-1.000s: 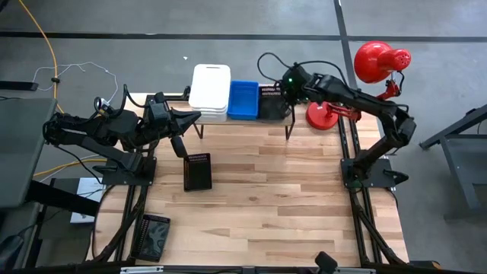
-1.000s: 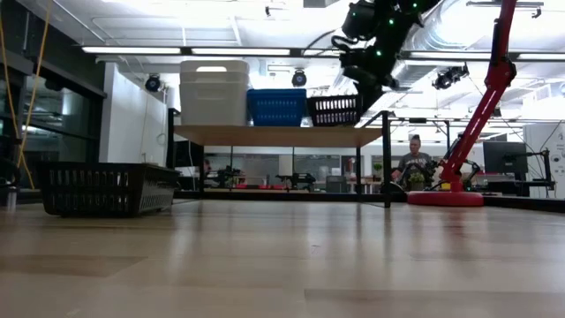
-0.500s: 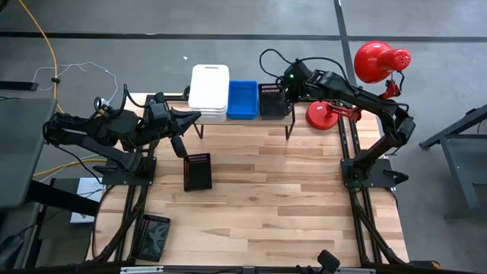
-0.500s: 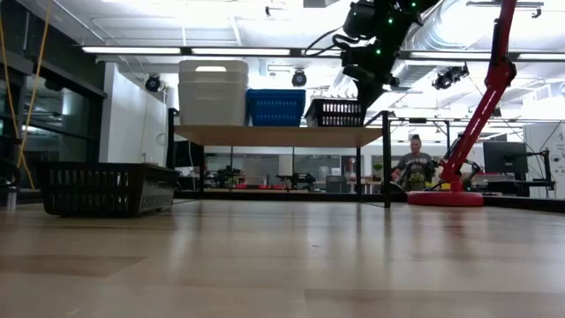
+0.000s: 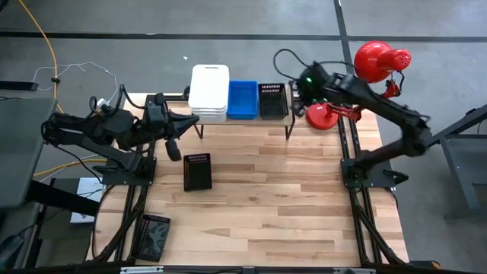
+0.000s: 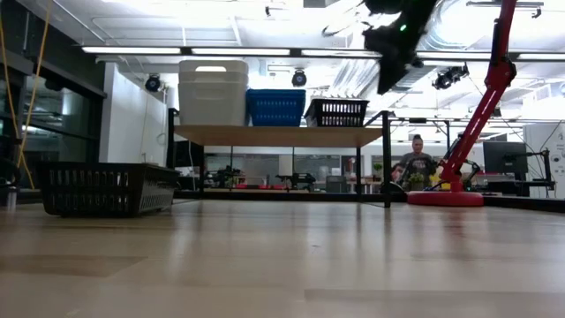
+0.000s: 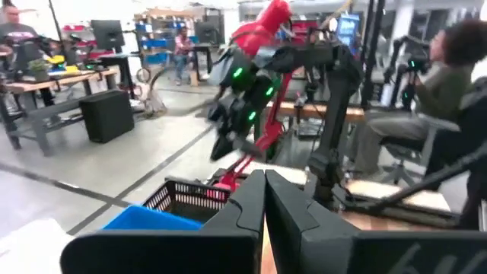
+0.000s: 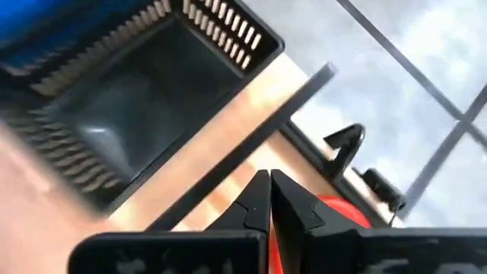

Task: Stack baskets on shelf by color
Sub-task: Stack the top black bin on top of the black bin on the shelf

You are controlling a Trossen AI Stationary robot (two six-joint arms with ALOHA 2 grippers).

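The shelf carries white baskets, a blue basket and a black basket. A second black basket lies on the table. The right gripper, fingers pressed together and empty, hangs beside the shelf end. The left gripper, fingers together, waits near the table basket. Risk: closed fingers descending would push that basket away instead of grasping it.

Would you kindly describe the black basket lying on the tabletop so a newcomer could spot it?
Start at the low wooden shelf at the table's far edge. Nearer, toward the left arm, a black slotted mesh basket lies alone on the tabletop, unlike its black twin on the shelf.
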